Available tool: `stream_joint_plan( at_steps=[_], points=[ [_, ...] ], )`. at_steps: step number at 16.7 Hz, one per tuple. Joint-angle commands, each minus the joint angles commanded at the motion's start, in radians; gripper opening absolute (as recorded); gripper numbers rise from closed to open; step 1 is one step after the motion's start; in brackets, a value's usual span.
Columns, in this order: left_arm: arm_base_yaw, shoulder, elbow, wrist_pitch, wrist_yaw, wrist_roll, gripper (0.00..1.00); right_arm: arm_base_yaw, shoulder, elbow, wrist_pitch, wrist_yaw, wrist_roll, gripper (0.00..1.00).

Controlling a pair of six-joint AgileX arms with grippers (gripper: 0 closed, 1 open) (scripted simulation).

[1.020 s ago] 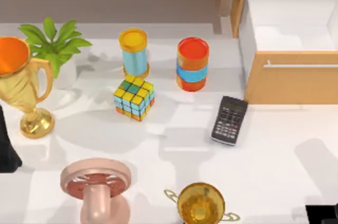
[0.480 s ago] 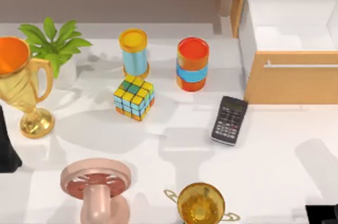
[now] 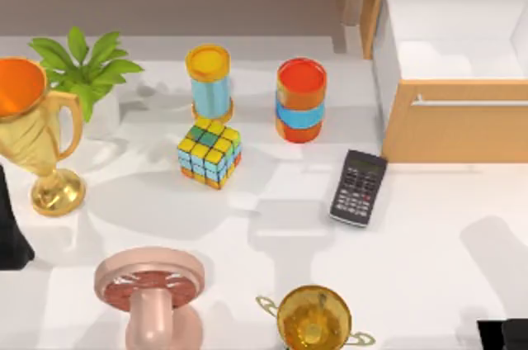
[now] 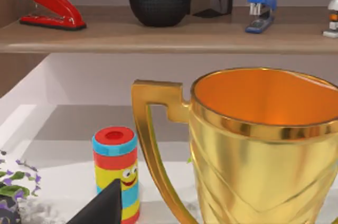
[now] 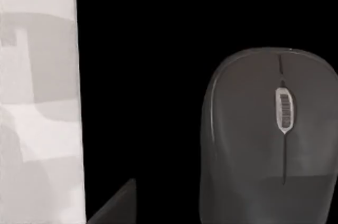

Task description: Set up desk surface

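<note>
1. the white counter (image 3: 429,226) spreads across the whole scene, carrying a puzzle cube (image 3: 209,153), a calculator (image 3: 359,187) and two gold trophies.
2. the left gripper (image 3: 10,230) sits at the counter's left edge beside the tall trophy (image 3: 33,135); i cannot tell its opening.
3. the right gripper (image 3: 503,333) sits at the bottom right corner over a grey mouse (image 5: 264,139); again, cannot tell.

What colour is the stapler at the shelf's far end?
Red stapler, on a black base; the left wrist view shows it best.
</note>
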Motion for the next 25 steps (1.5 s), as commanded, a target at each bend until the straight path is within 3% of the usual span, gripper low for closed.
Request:
stream_joint_plan(
  at_steps=[7,12,19,25],
  points=[
    [0.000,0.000,0.000,0.000,0.000,0.000,1.00,0.002,0.000,0.002,0.009,-0.004,-0.006,1.00],
    [0.000,0.000,0.000,0.000,0.000,0.000,1.00,0.039,0.041,0.012,0.199,-0.067,-0.149,1.00],
    [0.000,0.000,0.000,0.000,0.000,0.000,1.00,0.122,0.197,0.001,0.857,-0.147,-0.591,1.00],
    [0.000,0.000,0.000,0.000,0.000,0.000,1.00,0.174,0.413,-0.058,1.547,-0.117,-1.025,1.00]
  ],
)
